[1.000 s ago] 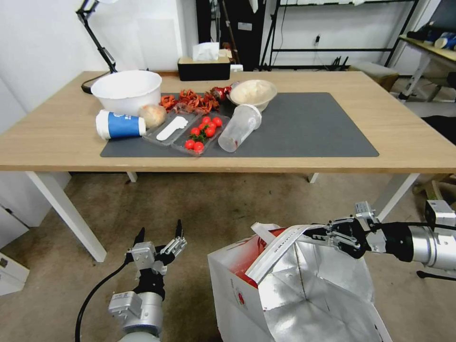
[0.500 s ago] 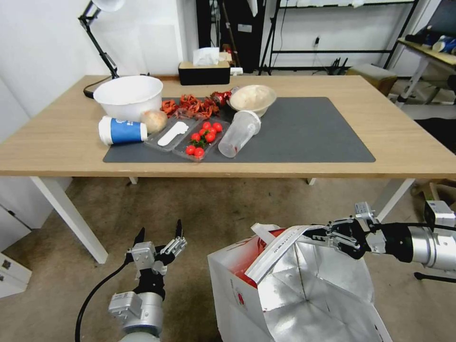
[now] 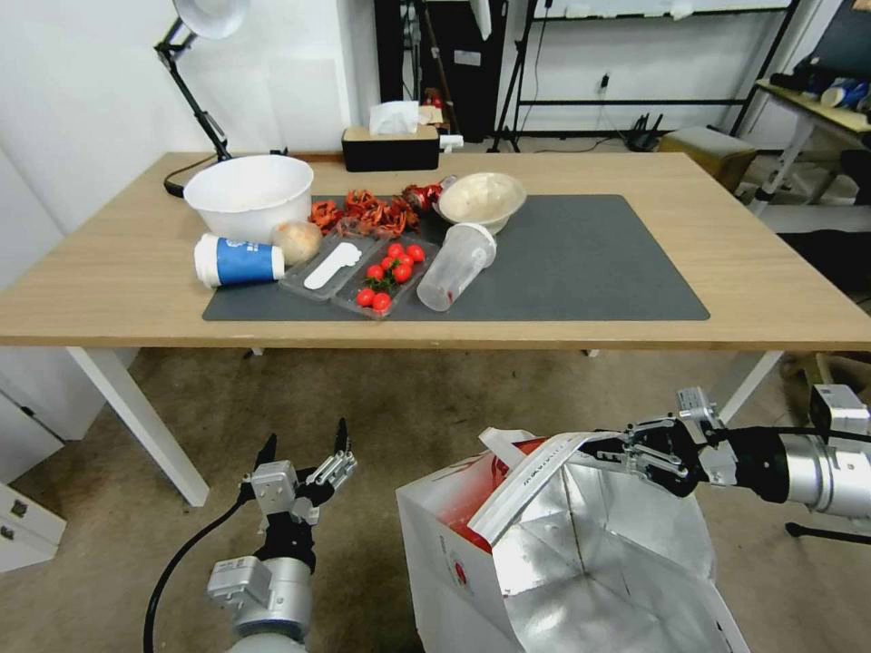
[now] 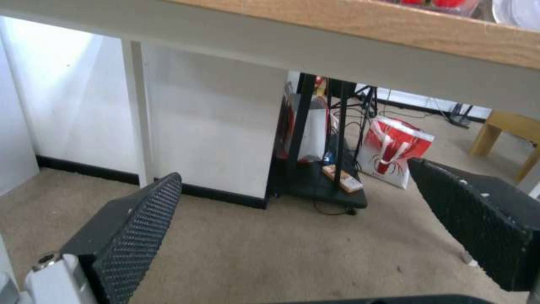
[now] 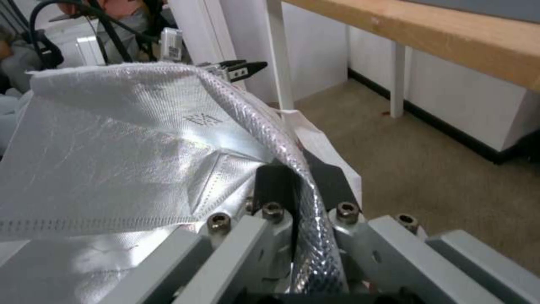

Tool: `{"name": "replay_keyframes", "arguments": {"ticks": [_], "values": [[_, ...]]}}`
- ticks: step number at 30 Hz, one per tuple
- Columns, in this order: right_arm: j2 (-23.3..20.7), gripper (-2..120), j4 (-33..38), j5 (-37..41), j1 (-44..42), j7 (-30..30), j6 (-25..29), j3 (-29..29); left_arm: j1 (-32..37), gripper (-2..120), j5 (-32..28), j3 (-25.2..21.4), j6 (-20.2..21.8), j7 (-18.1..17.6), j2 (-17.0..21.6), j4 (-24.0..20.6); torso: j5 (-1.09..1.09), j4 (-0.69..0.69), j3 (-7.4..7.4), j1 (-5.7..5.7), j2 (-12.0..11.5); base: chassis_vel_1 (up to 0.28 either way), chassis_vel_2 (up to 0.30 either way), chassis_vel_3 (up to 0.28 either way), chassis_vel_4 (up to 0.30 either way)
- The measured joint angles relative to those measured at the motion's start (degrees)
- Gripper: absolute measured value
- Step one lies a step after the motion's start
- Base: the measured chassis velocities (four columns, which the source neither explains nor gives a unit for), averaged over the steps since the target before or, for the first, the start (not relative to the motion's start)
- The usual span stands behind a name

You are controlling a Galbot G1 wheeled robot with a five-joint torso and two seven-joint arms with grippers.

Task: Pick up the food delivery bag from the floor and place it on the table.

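While right gripper [image 3: 606,446] pinches food delivery bag [image 3: 562,553] rim, below table [image 3: 771,281], lift straight (left gripper [image 3: 304,449] spread, idle).

Whole head view has slid: table [image 3: 744,272] and things on it sit lower in picture now, more of lamp [image 3: 204,18] head and back wall shows up top. That is camera moving, not things moving. Food delivery bag [image 3: 544,562], right gripper [image 3: 603,444] pinching bag rim, and left gripper [image 3: 304,449] look same place in picture as before.
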Motion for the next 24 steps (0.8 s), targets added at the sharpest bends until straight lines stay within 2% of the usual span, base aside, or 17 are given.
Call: {"name": "replay_keyframes", "arguments": {"ticks": [24], "values": [[-0.1, 0, 0.2, -0.1, -0.1, -0.3, 0.0, 0.2, 0.0, 100, -0.1, 0.0, 0.0, -0.1, 0.2, -0.2, -0.01, 0.00, 3.49, 2.52, 6.0, 0.000, 0.000, 0.000, 0.000]]}}
